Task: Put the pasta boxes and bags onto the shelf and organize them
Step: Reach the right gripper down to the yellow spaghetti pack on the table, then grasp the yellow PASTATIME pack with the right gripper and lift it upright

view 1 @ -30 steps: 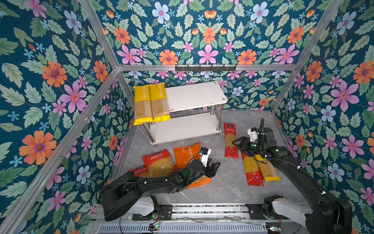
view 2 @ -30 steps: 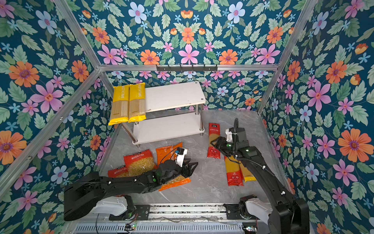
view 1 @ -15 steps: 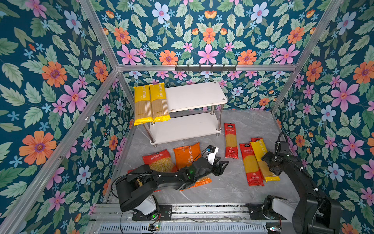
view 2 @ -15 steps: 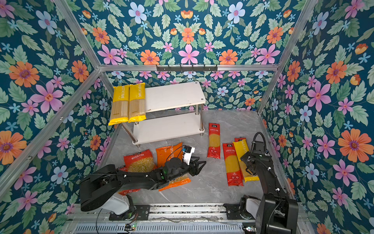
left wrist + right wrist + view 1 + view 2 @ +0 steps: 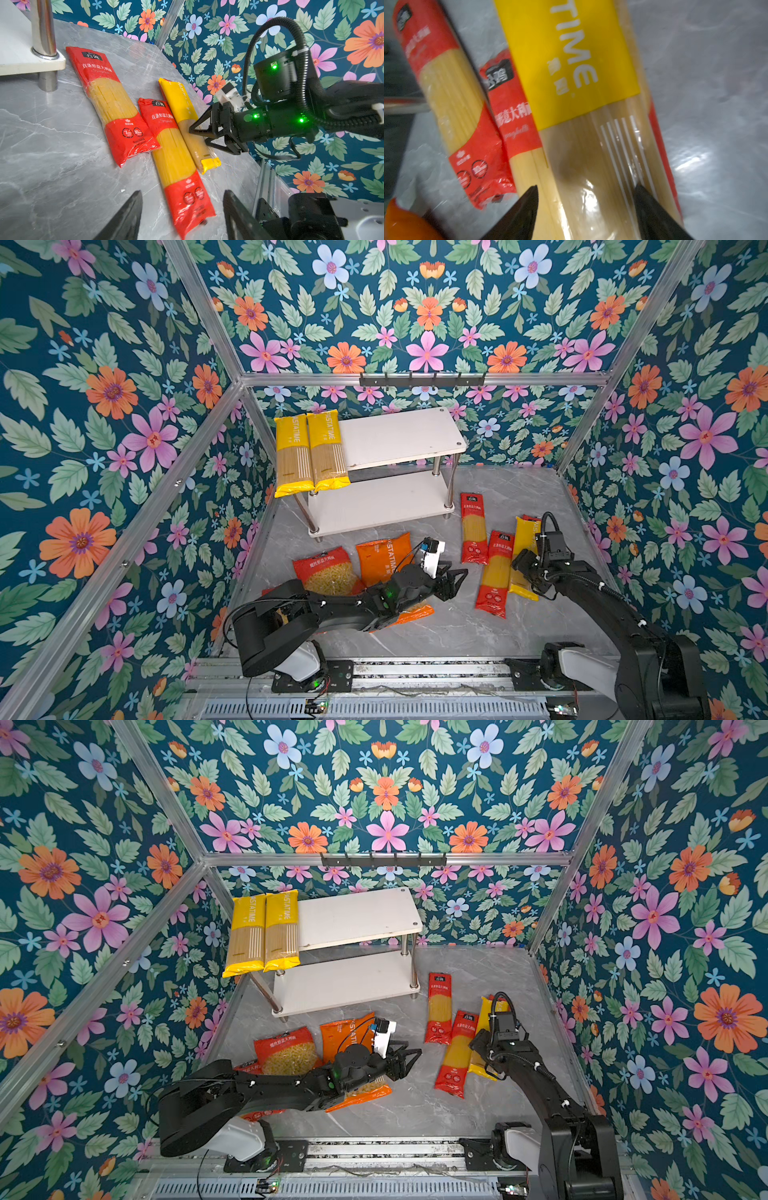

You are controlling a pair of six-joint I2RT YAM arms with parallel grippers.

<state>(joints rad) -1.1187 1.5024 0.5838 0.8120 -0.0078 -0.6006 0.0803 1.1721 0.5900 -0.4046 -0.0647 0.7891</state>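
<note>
A yellow spaghetti pack (image 5: 524, 537) lay flat at about 4 o'clock on the bench (image 5: 415, 630) in both top views, its length running 12 to 6. A sliver of another red pack (image 5: 531, 517) peeked out from under its 12 o'clock end. The right gripper (image 5: 198, 136) stood over the pack's clear window with its jaws apart, one to each side, and not clamped. Whether the tips touched the film could not be told. It looked set nearer the 6 o'clock end than the middle.

Two long red packs (image 5: 473, 531) (image 5: 496, 572) lay just beside the yellow one at its 9 o'clock, the nearer one touching it. Farther toward 9 o'clock the left gripper (image 5: 455, 578) hung well above the bench with its jaws apart and empty. An orange bag (image 5: 382, 556) and a short red bag (image 5: 326, 572) sat at 7 o'clock. The shelf (image 5: 399, 435) stood at 11 to 12 o'clock, with two yellow packs (image 5: 311, 454) on the 9 o'clock end of its top board, overhanging the front edge.

The likely troubles:
- Closing could snag the red film underneath and drag that pack along.
- An off-centre hold could let the long, slick pack droop or slip.
- A carry toward 11 o'clock would pass close to the left arm.
- A nudge at the shelf could tip the overhanging pair off
</note>
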